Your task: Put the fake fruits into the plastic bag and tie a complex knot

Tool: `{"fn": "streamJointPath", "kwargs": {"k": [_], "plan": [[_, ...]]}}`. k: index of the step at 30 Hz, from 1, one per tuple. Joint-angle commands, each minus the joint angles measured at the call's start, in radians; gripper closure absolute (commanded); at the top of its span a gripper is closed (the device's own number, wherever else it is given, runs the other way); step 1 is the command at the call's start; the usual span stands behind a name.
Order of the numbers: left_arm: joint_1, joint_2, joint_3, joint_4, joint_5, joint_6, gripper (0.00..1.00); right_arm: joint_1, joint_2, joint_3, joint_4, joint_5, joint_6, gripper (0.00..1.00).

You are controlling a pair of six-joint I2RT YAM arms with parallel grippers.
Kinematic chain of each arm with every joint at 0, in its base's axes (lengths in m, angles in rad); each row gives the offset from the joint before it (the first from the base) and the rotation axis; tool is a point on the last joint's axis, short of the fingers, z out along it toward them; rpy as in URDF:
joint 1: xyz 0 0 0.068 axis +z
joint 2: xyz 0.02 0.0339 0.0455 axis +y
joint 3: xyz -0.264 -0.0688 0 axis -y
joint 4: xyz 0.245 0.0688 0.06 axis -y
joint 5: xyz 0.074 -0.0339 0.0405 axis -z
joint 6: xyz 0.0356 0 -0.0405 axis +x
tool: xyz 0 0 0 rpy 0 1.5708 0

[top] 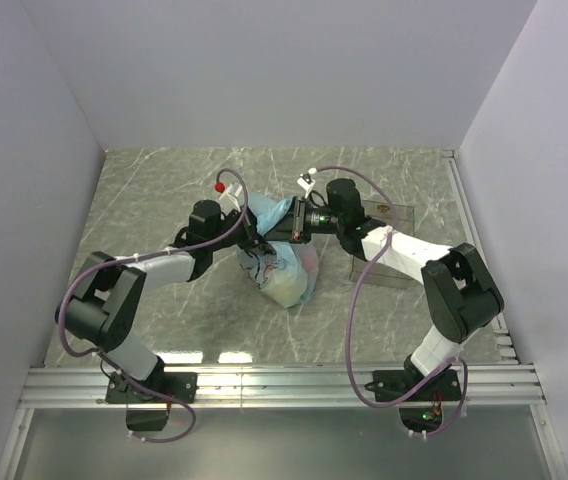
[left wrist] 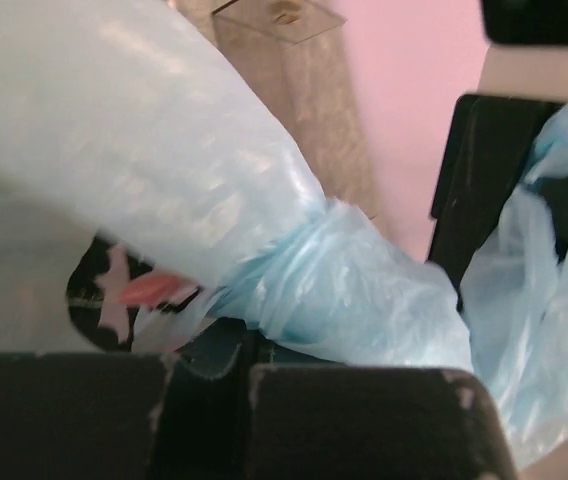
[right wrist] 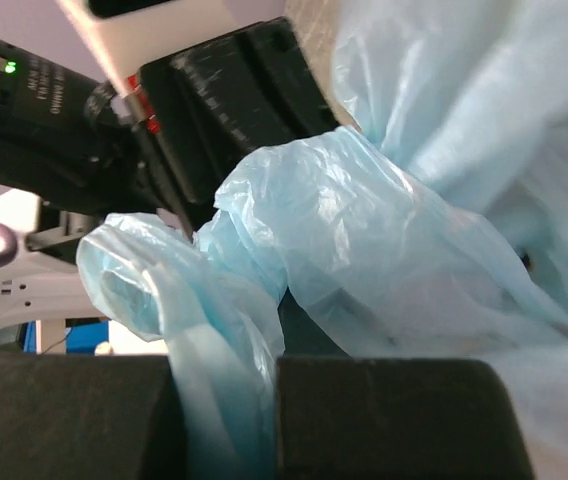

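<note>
I've got both pincers clamped tight on the plastic bag [top: 286, 272]. The left gripper [left wrist: 249, 385] has a twisted, ropey neck looped over it, and the right gripper [right wrist: 226, 400] squeezes a thin crinkly blue strip. The bag sits bunched up between them on the grey marbled table [top: 154, 190], with the clear tray [top: 402, 215] near its right.
</note>
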Motion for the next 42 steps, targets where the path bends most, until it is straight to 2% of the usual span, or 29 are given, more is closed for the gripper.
{"fn": "streamJointPath", "kwargs": {"k": [1, 5, 8, 9, 11, 13, 15, 19, 23, 25, 26, 28, 29, 35, 39, 40, 42], "plan": [[-0.005, 0.018, 0.006, 0.243, 0.001, -0.193, 1.00, 0.033, -0.020, 0.010, 0.047, -0.057, 0.029, 1.00], [0.001, 0.029, -0.035, 0.346, 0.061, -0.317, 1.00, 0.046, -0.008, 0.051, -0.017, -0.051, -0.027, 0.99], [0.001, 0.048, -0.038, 0.391, 0.093, -0.367, 1.00, 0.041, -0.017, 0.091, -0.150, -0.057, -0.136, 0.83], [0.001, 0.052, -0.037, 0.406, 0.114, -0.373, 1.00, 0.033, -0.024, 0.105, -0.260, -0.062, -0.177, 0.61], [0.002, 0.058, -0.030, 0.399, 0.121, -0.370, 1.00, 0.001, -0.069, 0.134, -0.374, -0.044, -0.328, 0.37], [0.002, 0.060, -0.023, 0.385, 0.125, -0.356, 1.00, -0.020, -0.107, 0.148, -0.521, -0.022, -0.468, 0.24], [0.002, 0.074, -0.014, 0.386, 0.133, -0.356, 1.00, -0.054, -0.150, 0.166, -0.638, -0.025, -0.536, 0.12], [0.004, 0.094, 0.000, 0.388, 0.133, -0.356, 1.00, -0.109, -0.205, 0.195, -0.764, -0.022, -0.680, 0.12], [0.004, 0.104, 0.011, 0.375, 0.138, -0.350, 1.00, -0.180, -0.227, 0.235, -0.820, -0.057, -0.748, 0.13], [0.002, 0.103, 0.016, 0.353, 0.139, -0.338, 1.00, -0.249, -0.225, 0.226, -0.762, -0.099, -0.706, 0.21], [0.002, 0.101, 0.016, 0.339, 0.139, -0.335, 1.00, -0.269, -0.222, 0.206, -0.729, -0.106, -0.680, 0.29], [0.002, 0.097, 0.011, 0.328, 0.139, -0.329, 1.00, -0.302, -0.209, 0.189, -0.636, -0.120, -0.611, 0.37], [0.002, 0.094, 0.013, 0.313, 0.135, -0.327, 1.00, -0.306, -0.202, 0.176, -0.616, -0.113, -0.595, 0.45], [-0.001, 0.081, 0.006, 0.257, 0.124, -0.313, 1.00, -0.298, -0.118, 0.120, -0.473, -0.053, -0.520, 0.60], [-0.013, 0.098, 0.034, 0.169, 0.116, -0.284, 1.00, -0.272, -0.040, 0.140, -0.442, -0.054, -0.523, 0.62], [-0.014, 0.109, 0.040, 0.152, 0.118, -0.282, 1.00, -0.270, -0.029, 0.131, -0.433, -0.059, -0.523, 0.59], [-0.014, 0.115, 0.040, 0.148, 0.119, -0.292, 1.00, -0.277, -0.044, 0.107, -0.398, -0.085, -0.509, 0.45]]}}
